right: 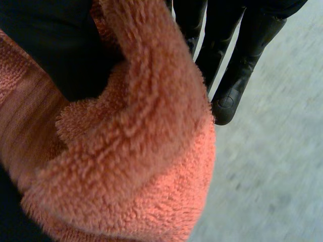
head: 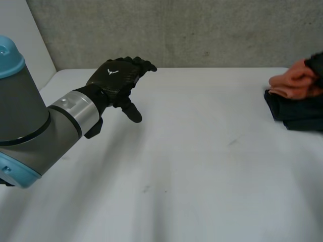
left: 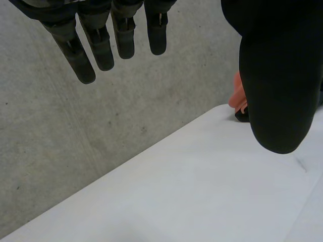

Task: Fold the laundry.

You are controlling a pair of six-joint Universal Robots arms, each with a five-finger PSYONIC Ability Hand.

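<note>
Grey arm (head: 30,126), blue cap (head: 9,56); black left hand (head: 115,80)

This looks like a robotics lab or test bench, not a home. A bare grey concrete wall (head: 202,30) spans the top of the head view behind a plain white table (head: 202,166), and a grey, blue-capped robot arm (head: 30,126) sits at lower left.

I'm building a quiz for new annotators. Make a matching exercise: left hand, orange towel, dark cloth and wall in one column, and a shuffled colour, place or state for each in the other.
1. left hand
2. orange towel
3. dark cloth
4. wall

A. grey concrete, behind the table
B. fluffy, bunched in the right hand
C. open, raised above the table
D. lying at the table's far right

Pairs: 1-C, 2-B, 3-D, 4-A
</note>
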